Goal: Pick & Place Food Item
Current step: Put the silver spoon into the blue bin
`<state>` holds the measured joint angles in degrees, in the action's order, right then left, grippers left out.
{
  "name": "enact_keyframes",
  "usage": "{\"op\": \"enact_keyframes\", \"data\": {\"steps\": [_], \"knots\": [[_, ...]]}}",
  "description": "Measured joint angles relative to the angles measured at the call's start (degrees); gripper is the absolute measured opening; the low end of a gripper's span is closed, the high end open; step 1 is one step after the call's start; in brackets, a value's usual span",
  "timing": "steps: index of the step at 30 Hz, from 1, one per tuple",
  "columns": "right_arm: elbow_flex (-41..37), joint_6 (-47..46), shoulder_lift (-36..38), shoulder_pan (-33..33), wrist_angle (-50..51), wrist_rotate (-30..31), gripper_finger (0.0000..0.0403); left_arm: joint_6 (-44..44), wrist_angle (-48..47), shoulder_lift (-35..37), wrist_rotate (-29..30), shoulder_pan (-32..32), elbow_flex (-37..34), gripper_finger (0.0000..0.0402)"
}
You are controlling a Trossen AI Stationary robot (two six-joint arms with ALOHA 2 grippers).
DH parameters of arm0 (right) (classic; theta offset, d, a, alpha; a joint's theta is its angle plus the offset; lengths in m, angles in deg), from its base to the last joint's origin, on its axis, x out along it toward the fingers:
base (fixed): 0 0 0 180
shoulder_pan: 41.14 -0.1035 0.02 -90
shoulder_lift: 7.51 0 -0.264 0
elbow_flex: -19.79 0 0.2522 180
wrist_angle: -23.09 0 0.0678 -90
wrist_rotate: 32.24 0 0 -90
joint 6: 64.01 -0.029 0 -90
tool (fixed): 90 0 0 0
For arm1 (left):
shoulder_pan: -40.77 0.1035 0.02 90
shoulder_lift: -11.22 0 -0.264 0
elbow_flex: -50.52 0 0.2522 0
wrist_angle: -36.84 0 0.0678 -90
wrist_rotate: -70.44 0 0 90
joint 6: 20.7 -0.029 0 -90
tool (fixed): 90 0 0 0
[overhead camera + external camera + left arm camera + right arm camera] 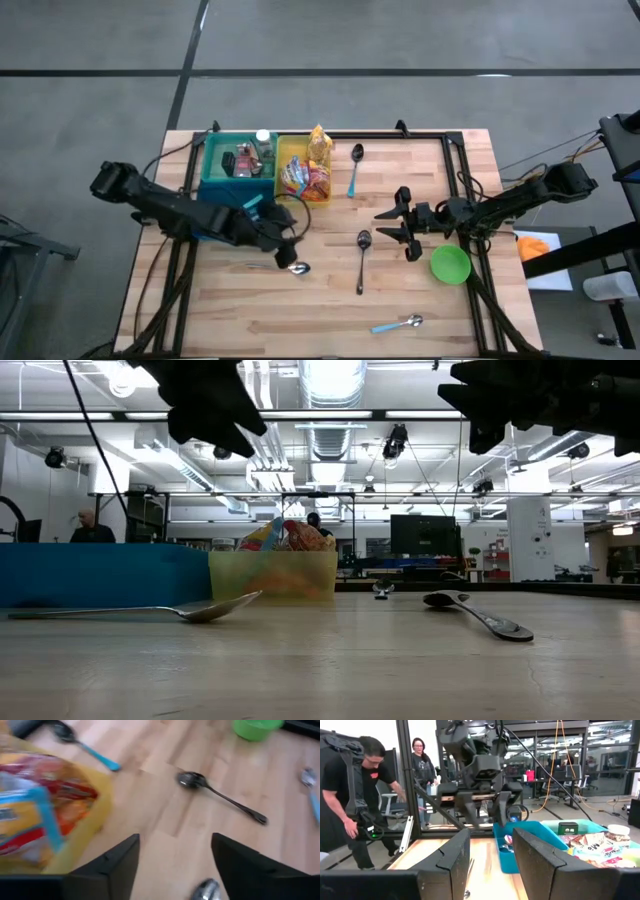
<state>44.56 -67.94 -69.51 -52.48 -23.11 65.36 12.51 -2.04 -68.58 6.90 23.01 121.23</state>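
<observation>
Only the right wrist view shows two people standing beyond the surface (420, 290); the high view omits them. Left gripper (288, 226): fingers (112, 865) spread, holding nothing, hovering above a silver spoon (297, 267). The snack packets (308, 178) sit in the yellow bin (290, 150) just beside those fingers. Right gripper (392, 226): fingers parted, empty, near the green bowl (450, 264).

A: I see a teal bin (238, 160) and a yellow bin (292, 160), with red-orange-yellow snack packets (312, 172) in it, just beyond the black left gripper (285, 225).

B: By the right gripper (400, 228)?

A: Green bowl (450, 264) just beside it. Light wood table (320, 310).
</observation>
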Motion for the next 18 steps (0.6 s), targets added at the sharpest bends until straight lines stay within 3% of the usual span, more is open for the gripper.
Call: {"op": "enact_keyframes", "data": {"steps": [5, 11, 18], "knots": [[0.00, 0.00, 0.00, 0.00, 0.01, 0.00, 0.0147, -1.70, -0.27, -3.48, -2.52, -0.51, 2.69, 0.0296], [0.00, 0.01, 0.01, 0.00, 0.04, 0.00, 0.0147, 1.34, -0.32, -5.50, -1.53, -2.36, 2.74, 0.0312], [0.00, 0.02, 0.00, -0.01, 0.17, -0.01, 0.0147, 6.74, -1.84, -12.07, 8.35, -9.82, 5.99, 0.0313]]}}
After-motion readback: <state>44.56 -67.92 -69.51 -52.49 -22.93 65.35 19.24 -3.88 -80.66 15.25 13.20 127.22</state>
